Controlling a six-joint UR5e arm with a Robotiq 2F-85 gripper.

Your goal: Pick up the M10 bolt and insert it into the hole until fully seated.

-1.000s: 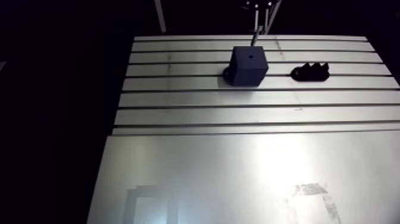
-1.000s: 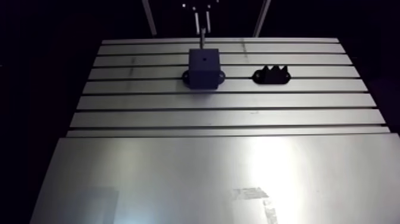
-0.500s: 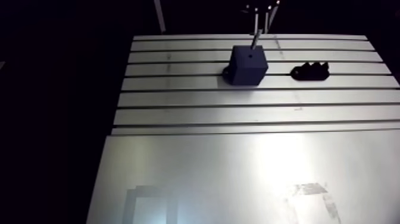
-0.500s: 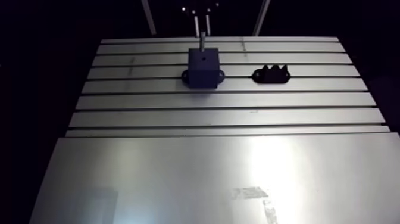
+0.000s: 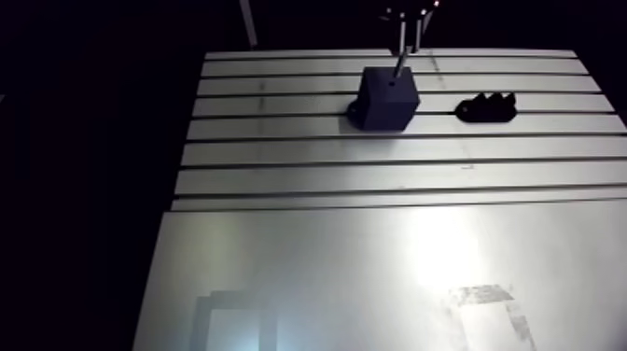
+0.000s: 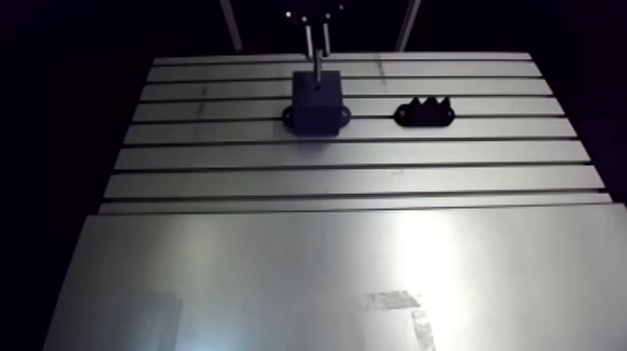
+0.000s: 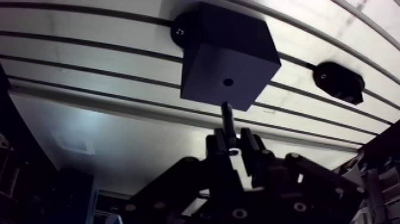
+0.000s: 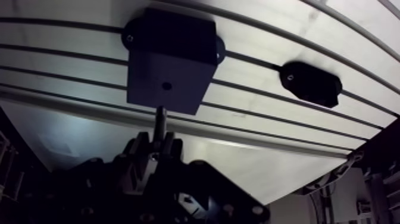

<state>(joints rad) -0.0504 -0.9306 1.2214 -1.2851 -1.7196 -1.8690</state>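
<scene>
- The gripper (image 7: 233,142) is clamped on the head end of the M10 bolt (image 7: 227,116). In the wrist view the two fingers (image 8: 141,146) press in from either side.
- The bolt's dark shank sticks out ahead of the fingertips and points at the black block (image 7: 229,59). Its tip is just short of the face that looks toward the gripper.
- The hole (image 7: 228,82) is a small round opening in that face. It is uncovered, and the bolt's tip sits slightly to one side of it, so the bolt is not in.
- In the arm view the bolt (image 5: 398,65) hangs tilted over the block's top, in the upper middle of the frame. Whether the tip touches the block cannot be told.
- The block has a flat mounting ear (image 6: 288,117) low on its side, resting on the table.
- A low black fixture (image 5: 485,109) with a notched top lies to the right of the block, apart from it, in the upper right of the frame.
- The slotted aluminium table (image 5: 280,149) carries both, and a smooth metal plate (image 5: 355,271) fills the lower half of the frame.
</scene>
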